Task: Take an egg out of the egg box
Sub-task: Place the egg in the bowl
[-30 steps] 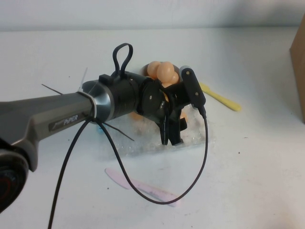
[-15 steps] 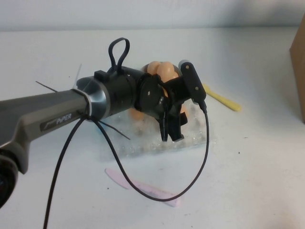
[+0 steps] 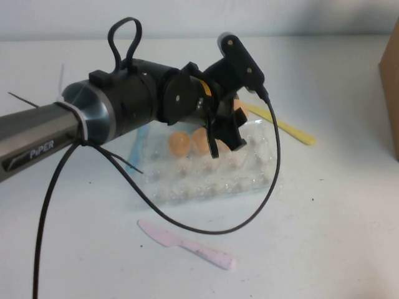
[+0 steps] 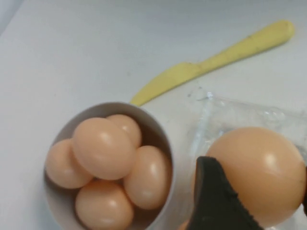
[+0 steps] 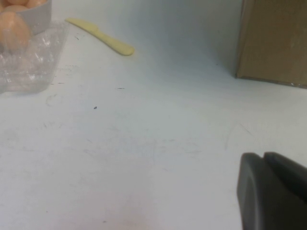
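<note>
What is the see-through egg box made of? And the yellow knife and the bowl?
The egg box looks like thin clear plastic: crinkly, glinting. The yellow knife seems matte plastic, one even colour. The bowl is smooth and whitish; plastic or ceramic, can't tell.

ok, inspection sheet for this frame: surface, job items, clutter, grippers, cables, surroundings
Surface: white table, a few small dark specks.
Job's things: clear egg box with three eggs in its far cups; one egg held above it.
Clutter: bowl of eggs, yellow knife, pink knife.
Grippers: left gripper over the egg box, shut on the egg; right gripper low over bare table, fingers together.
Cables: black cable looping from the left wrist camera over the egg box.
Surroundings: cardboard box at the table's right edge.
</note>
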`<act>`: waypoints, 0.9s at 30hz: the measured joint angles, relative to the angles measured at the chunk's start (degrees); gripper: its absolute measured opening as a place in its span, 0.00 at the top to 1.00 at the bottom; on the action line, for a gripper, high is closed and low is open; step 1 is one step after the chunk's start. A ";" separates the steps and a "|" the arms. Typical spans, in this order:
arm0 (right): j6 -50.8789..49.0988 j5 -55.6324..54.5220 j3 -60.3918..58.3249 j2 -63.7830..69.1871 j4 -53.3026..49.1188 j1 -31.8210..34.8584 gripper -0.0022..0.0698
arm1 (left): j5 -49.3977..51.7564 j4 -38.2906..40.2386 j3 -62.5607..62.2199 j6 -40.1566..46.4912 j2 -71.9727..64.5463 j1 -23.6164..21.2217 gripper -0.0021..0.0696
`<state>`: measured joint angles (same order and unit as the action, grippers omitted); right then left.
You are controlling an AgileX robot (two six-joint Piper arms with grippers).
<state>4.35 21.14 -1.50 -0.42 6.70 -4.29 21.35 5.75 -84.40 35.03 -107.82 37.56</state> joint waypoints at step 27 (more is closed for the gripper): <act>0.00 0.00 0.00 0.00 0.09 0.00 0.99 | -8.36 -0.15 0.00 -9.50 -3.11 -9.03 0.53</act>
<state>4.35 21.14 -1.50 -0.42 6.79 -4.29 12.99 5.60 -84.40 25.53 -110.93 28.53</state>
